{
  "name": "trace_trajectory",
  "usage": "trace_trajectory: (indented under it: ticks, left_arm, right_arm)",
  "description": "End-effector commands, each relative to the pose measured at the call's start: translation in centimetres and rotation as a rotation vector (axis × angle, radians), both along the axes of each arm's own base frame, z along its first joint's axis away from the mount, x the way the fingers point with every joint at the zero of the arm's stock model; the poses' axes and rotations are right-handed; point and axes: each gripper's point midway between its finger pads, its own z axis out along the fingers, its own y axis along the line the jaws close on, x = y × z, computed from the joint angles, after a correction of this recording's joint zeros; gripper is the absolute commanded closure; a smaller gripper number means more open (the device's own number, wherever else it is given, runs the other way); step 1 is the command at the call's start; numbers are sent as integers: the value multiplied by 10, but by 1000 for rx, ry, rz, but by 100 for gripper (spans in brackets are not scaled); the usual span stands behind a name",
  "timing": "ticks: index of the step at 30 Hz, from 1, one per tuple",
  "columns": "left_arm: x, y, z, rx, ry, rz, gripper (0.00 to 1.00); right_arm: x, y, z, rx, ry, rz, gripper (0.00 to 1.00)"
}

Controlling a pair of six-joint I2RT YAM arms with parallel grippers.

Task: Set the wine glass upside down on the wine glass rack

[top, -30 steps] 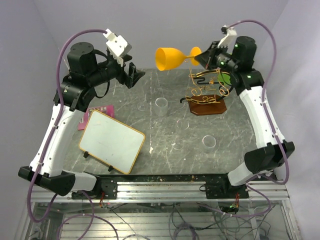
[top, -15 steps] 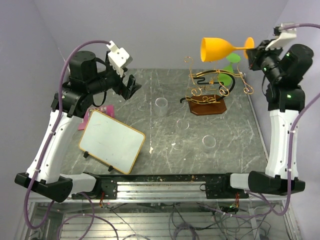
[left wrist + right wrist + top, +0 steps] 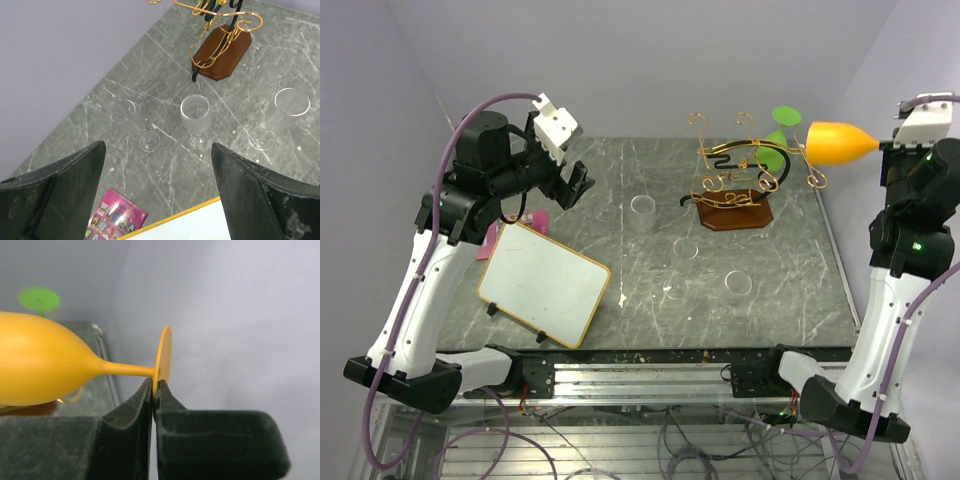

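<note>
Pinching the foot of the orange wine glass (image 3: 40, 365) with the right gripper (image 3: 154, 386), sideways beside the gold wire rack (image 3: 735, 182) near the far right corner of the grey table (image 3: 790, 262); left gripper (image 3: 156, 150) spread wide.

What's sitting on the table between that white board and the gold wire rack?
Clear drinking glasses. In the top view, the farther glass and the nearer glass sit between the whiteboard and the wine glass rack.

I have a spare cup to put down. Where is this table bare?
The table is bare along its far edge between the left claw and the wine glass rack, and in its near right corner, past the clear glasses. Crowded: the whiteboard fills the near left, and the clear glasses dot the middle.
</note>
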Motion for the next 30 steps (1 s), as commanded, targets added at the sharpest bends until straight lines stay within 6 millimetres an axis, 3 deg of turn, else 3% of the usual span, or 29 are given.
trace_trajectory:
  ticks: [1,8,14,21,30]
  left_arm:
    - [2,4,-7,30,8,18,3]
    - [7,3,-12,45,15,17,3]
    - [10,6,-16,63,12,28,3]
    - [10,7,-21,88,5,21,2]
    - [9,8,-19,94,0,19,2]
  right_arm:
    - [-25,-29,-32,-200,193,-132,100]
    - [-26,-18,-89,-368,447,10,100]
    - [-4,9,-123,-461,566,224,100]
    - [26,42,-133,-578,595,412,100]
    - [49,69,-132,-692,606,545,100]
